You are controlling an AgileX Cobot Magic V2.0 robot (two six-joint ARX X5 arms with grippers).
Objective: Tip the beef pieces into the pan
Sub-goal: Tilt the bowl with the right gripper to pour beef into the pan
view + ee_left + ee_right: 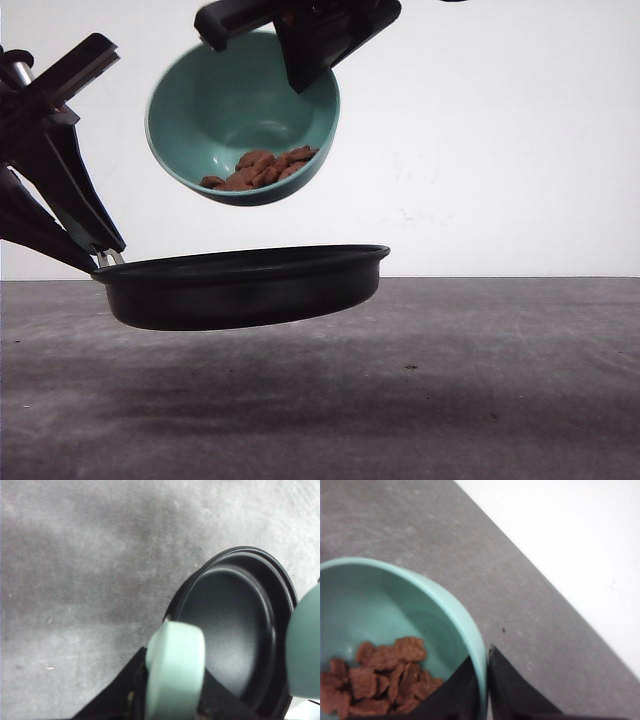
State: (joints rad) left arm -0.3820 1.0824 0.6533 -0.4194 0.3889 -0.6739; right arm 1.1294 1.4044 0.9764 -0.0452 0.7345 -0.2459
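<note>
Beef pieces (262,168) heaped at tilted bowl's (215,105) low rim.

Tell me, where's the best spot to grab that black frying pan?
Probably the pale mint-green rounded handle sticking out of the shallow round black frying pan. It's the narrow part jaws can close around; the pan's round body is too wide. Come in from the handle end, the robot's left side, which is where the left gripper holds it now, keeping the pan raised off the grey table.

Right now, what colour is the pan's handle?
Pale mint green; the handle shows best in the left wrist view, on the black pan.
</note>
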